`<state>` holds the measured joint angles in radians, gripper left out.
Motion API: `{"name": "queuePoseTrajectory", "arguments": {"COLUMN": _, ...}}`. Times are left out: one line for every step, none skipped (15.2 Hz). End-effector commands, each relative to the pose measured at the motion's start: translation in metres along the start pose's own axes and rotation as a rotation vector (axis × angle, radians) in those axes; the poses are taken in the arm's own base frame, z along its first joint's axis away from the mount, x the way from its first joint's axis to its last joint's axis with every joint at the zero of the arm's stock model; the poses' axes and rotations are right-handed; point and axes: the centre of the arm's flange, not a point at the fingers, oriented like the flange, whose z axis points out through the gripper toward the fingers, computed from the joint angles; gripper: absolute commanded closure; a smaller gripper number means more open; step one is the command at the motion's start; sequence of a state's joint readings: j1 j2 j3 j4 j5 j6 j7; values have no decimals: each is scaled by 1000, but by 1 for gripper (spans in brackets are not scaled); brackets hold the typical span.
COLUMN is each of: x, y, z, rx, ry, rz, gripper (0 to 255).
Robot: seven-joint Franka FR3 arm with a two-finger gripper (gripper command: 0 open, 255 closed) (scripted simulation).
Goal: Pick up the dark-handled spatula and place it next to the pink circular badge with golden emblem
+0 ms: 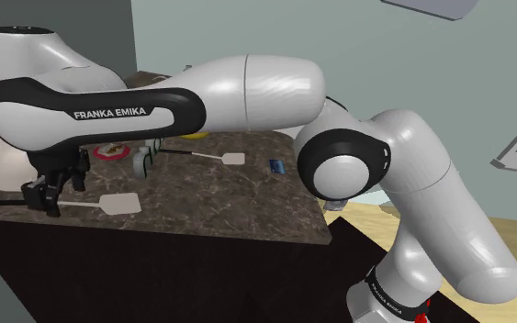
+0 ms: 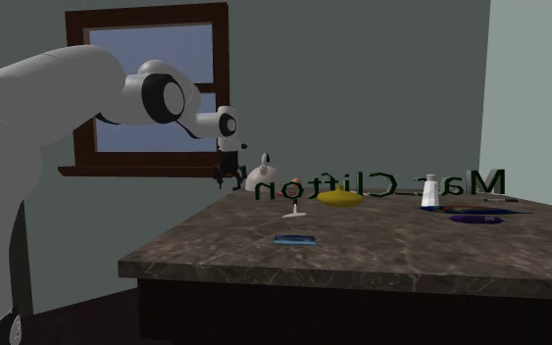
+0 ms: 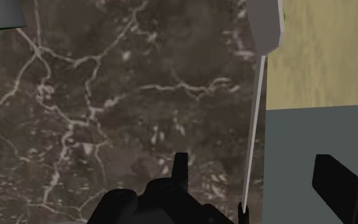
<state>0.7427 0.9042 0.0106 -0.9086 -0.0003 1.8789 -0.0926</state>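
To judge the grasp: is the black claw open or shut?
Open. The black two-finger claw has its fingers apart; the white-bladed dark-handled spatula lies between, not clasped.

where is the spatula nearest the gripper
The spatula lies at the shoulder view's left, near the front edge of the counter, its shaft inside the open gripper, blade toward that view's right.

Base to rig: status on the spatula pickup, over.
Claw open, low at the counter edge. Dark-handled spatula lies between its fingers, not clasped. Pink badge further in; nothing seen blocking the grasp.
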Motion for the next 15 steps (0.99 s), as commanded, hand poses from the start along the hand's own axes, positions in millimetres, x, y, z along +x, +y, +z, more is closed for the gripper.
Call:
{"name": "queuePoseTrajectory", "arguments": {"x": 0, "y": 0, "z": 0, "rx": 0, "ry": 0, "rz": 0, "gripper": 0}}
{"name": "queuePoseTrajectory", "arguments": {"x": 0, "y": 0, "z": 0, "rx": 0, "ry": 0, "rz": 0, "gripper": 0}}
{"name": "queuePoseTrajectory", "arguments": {"x": 0, "y": 0, "z": 0, "rx": 0, "ry": 0, "rz": 0, "gripper": 0}}
{"name": "queuePoseTrajectory", "arguments": {"x": 0, "y": 0, "z": -13, "rx": 0, "ry": 0, "rz": 0, "gripper": 0}}
{"name": "queuePoseTrajectory", "arguments": {"x": 0, "y": 0, "z": -26, "rx": 0, "ry": 0, "rz": 0, "gripper": 0}}
{"name": "queuePoseTrajectory", "arguments": {"x": 0, "y": 0, "z": -39, "rx": 0, "ry": 0, "rz": 0, "gripper": 0}}
{"name": "queuePoseTrajectory", "arguments": {"x": 0, "y": 0, "z": -50, "rx": 0, "ry": 0, "rz": 0, "gripper": 0}}
{"name": "queuePoseTrajectory", "arguments": {"x": 0, "y": 0, "z": -50, "rx": 0, "ry": 0, "rz": 0, "gripper": 0}}
{"name": "queuePoseTrajectory", "arguments": {"x": 0, "y": 0, "z": -50, "rx": 0, "ry": 0, "rz": 0, "gripper": 0}}
{"name": "queuePoseTrajectory", "arguments": {"x": 0, "y": 0, "z": -50, "rx": 0, "ry": 0, "rz": 0, "gripper": 0}}
{"name": "queuePoseTrajectory", "arguments": {"x": 0, "y": 0, "z": -50, "rx": 0, "ry": 0, "rz": 0, "gripper": 0}}
{"name": "queuePoseTrajectory", "arguments": {"x": 0, "y": 0, "z": -50, "rx": 0, "ry": 0, "rz": 0, "gripper": 0}}
{"name": "queuePoseTrajectory", "arguments": {"x": 0, "y": 0, "z": -50, "rx": 0, "ry": 0, "rz": 0, "gripper": 0}}
{"name": "queuePoseTrajectory", "arguments": {"x": 0, "y": 0, "z": -50, "rx": 0, "ry": 0, "rz": 0, "gripper": 0}}
{"name": "queuePoseTrajectory", "arguments": {"x": 0, "y": 0, "z": -50, "rx": 0, "ry": 0, "rz": 0, "gripper": 0}}
